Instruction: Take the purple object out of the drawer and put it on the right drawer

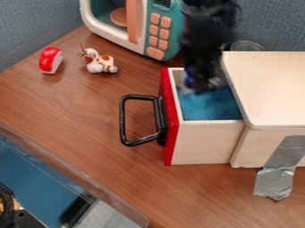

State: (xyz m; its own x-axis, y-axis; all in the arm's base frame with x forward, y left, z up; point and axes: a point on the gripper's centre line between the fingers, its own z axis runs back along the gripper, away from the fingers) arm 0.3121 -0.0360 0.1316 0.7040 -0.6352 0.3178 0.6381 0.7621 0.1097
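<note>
One gripper (201, 84) hangs at the far end of the open drawer (204, 141), the purple object (189, 78) close against it; you cannot tell the jaws' state. Confirm your grip, then lift vertically before travelling right.

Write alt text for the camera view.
Black gripper hangs over an open red-fronted drawer with a blue bottom, close to something blue-purple. The drawer juts from a pale box; toy microwave, spotted animal figure and red-and-white toy stand beyond.
</note>
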